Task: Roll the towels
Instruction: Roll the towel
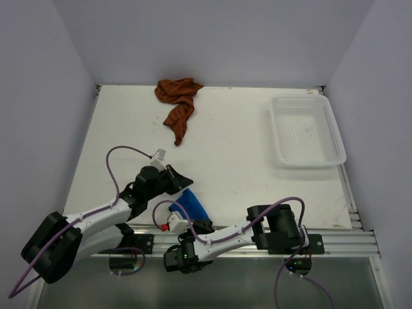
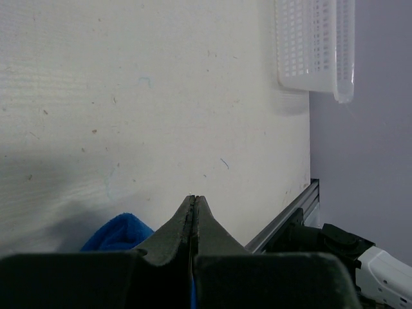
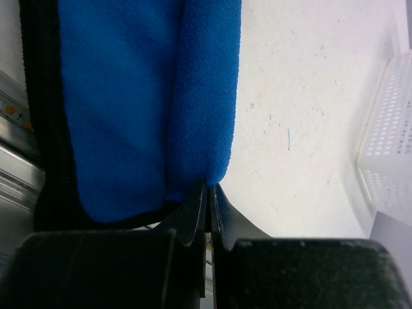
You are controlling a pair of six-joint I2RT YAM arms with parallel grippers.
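The left tool [image 2: 193, 201] was pinched tight and held nothing. The blue towel [image 2: 119, 233] peeked out just beside it, low on one side. The right tool [image 3: 208, 188] was pinched narrow too, its tips touching the towel's folded edge (whether it held any cloth, I could not tell). Only the top view showed the brown towel [image 1: 178, 105], bunched up far from both tools. The white basket [image 1: 305, 131] sat well apart on the counter [image 1: 232, 161].
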